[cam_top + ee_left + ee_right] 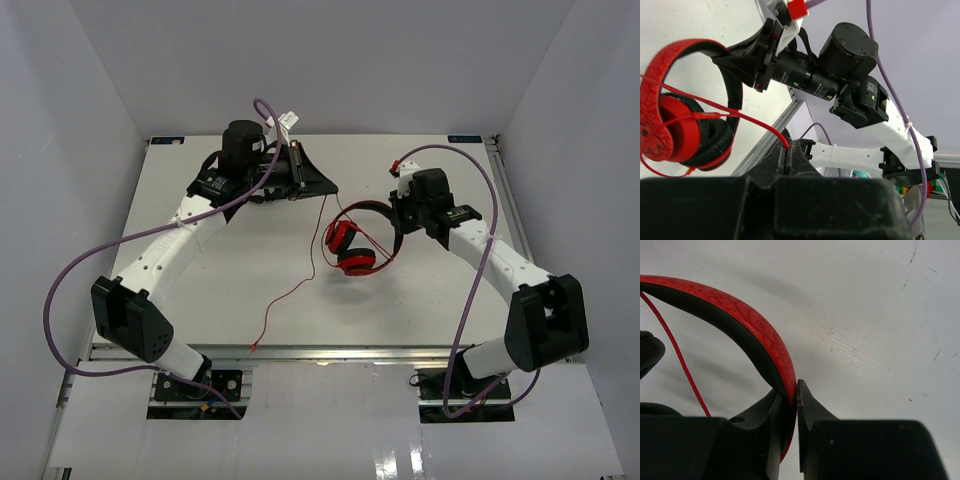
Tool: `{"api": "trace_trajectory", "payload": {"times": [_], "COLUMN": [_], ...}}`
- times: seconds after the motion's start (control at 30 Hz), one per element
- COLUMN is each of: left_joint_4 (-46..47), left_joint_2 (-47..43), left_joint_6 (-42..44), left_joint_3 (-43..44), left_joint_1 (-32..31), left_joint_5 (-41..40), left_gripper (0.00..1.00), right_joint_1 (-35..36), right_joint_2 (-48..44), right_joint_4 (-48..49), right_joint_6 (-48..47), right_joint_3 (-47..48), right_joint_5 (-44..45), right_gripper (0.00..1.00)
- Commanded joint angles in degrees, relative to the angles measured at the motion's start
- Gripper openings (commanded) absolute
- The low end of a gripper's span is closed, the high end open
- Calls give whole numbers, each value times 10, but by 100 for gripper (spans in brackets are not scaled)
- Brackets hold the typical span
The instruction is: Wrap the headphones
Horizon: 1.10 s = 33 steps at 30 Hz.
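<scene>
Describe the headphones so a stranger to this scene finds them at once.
Start at the white table, right of centre, beside the right tool. The headphones sit there, their headband pinched in that tool. They are the only bright red item among black-and-white arms, with round red earcups and a thin red cable running to the left tool.

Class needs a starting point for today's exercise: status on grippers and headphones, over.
Left gripper shut on cable. Right gripper shut on headband. Headphones between arms, cable unwrapped, tail loose on table. Nothing seen blocking.
</scene>
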Motion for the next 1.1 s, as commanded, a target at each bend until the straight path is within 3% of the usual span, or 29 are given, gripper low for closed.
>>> {"api": "trace_trajectory", "payload": {"times": [0.0, 0.5, 1.07], "left_joint_4": [33, 39, 39], "left_joint_2": [-4, 61, 102], "left_joint_6": [-32, -26, -8], "left_joint_3": [-10, -13, -29], "left_joint_1": [-8, -67, -124], "left_joint_5": [25, -64, -100], "left_gripper": [0, 0, 0], "right_joint_1": [-3, -8, -51], "right_joint_2": [16, 54, 66], "right_joint_4": [35, 30, 19], "right_joint_6": [69, 211, 254], "right_joint_3": [49, 116, 125], "right_joint_5": [46, 27, -23], "right_gripper": [8, 8, 8]}}
